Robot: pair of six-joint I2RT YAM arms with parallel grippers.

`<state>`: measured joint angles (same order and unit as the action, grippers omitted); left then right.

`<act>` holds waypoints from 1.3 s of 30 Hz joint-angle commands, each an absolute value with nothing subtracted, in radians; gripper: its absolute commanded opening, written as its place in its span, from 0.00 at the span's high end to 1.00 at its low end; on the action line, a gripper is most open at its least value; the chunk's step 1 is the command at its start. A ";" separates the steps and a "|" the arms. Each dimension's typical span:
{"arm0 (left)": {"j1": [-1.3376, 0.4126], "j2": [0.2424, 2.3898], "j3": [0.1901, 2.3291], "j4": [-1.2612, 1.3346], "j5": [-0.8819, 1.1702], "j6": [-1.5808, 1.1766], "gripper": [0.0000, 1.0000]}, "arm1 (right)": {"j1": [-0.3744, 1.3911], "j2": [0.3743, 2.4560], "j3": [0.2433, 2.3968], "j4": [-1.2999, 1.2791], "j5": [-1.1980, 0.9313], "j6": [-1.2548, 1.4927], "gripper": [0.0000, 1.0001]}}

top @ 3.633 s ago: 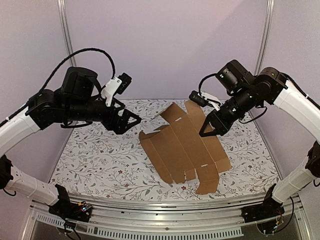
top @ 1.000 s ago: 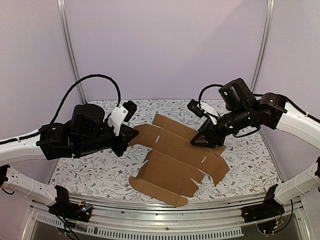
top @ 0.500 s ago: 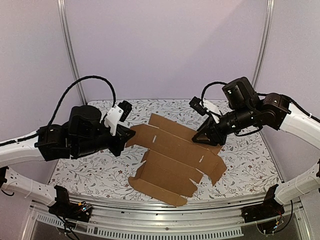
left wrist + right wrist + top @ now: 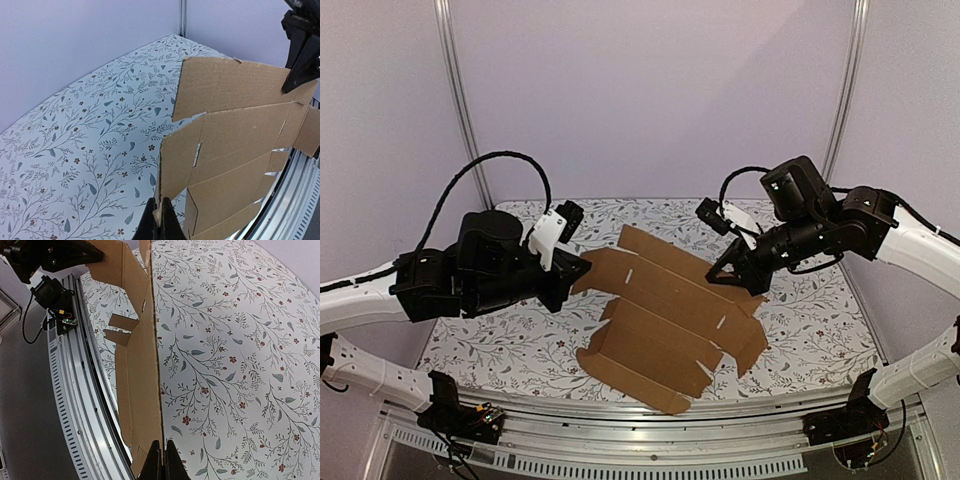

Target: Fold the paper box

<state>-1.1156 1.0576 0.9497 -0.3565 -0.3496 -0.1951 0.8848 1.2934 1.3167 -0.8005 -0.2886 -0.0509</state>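
Note:
The paper box point(image 4: 665, 315) is a flat brown cardboard sheet with flaps and slots, held up off the table between both arms. My left gripper point(image 4: 582, 268) is shut on its left corner flap; in the left wrist view the fingers point(image 4: 159, 220) pinch the sheet's point(image 4: 235, 140) edge. My right gripper point(image 4: 725, 272) is shut on the far right edge; in the right wrist view its tips point(image 4: 162, 457) clamp the thin edge of the box point(image 4: 140, 370), seen nearly edge-on. The near flaps hang down toward the front.
The table point(image 4: 520, 330) wears a floral cloth. A metal rail point(image 4: 640, 430) runs along its near edge, with the arm bases at both ends. Frame posts point(image 4: 455, 90) stand at the back corners before a plain wall.
The right gripper has closed on the box's far right edge. The sheet has shifted little. The left arm has taken hold and has hardly moved.

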 commanded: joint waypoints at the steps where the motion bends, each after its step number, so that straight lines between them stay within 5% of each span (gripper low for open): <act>1: -1.097 1.044 0.942 -0.340 -0.363 -0.213 0.96 | 0.889 1.293 1.321 -0.822 -0.263 -0.058 1.00; 8: -1.082 1.032 0.974 -0.375 -0.405 -0.232 0.54 | 0.889 1.306 1.377 -0.841 -0.158 -0.113 1.00; 16: -1.035 1.035 1.071 -0.388 -0.362 -0.262 0.43 | 0.891 1.337 1.369 -0.800 -0.091 -0.283 1.00; 24: -0.933 1.108 1.191 -0.390 -0.266 -0.327 0.51 | 0.907 1.341 1.347 -0.727 -0.099 -0.388 1.00; 39: -0.807 1.259 1.274 -0.340 0.113 -0.422 0.91 | 0.947 1.327 1.403 -0.726 -0.088 -0.365 1.00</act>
<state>-0.8165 1.2327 1.2358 -0.3523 -0.0086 -0.4068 0.9348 1.3384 1.3640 -0.7464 -0.1089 -0.3832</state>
